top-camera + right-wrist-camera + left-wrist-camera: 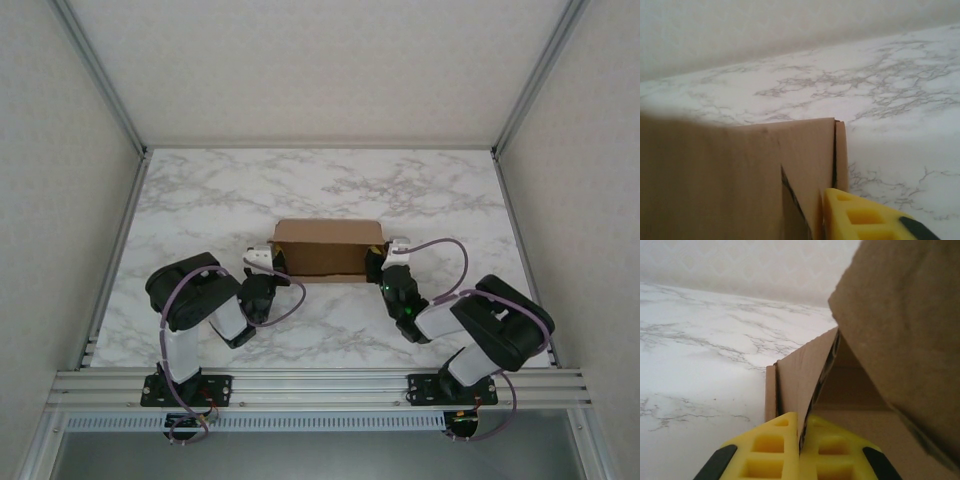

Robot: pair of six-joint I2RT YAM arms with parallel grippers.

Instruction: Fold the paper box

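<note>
The paper box (pixel 328 250) is brown cardboard, partly folded, standing on the marble table between my two grippers. My left gripper (pixel 262 258) is at the box's left end. In the left wrist view its yellow fingers (pixel 770 445) are shut on the thin edge of an upright cardboard wall (pixel 800 375), with a large flap (pixel 900 330) leaning overhead. My right gripper (pixel 383 256) is at the box's right end. In the right wrist view one yellow finger (pixel 860 217) stands against the outer side of the end wall (pixel 730 170); the other finger is hidden behind the cardboard.
The marble tabletop (pixel 220 190) stretches open behind and to both sides of the box. Grey enclosure walls and aluminium posts (pixel 105 80) bound it. A metal rail (pixel 320 385) with both arm bases runs along the near edge.
</note>
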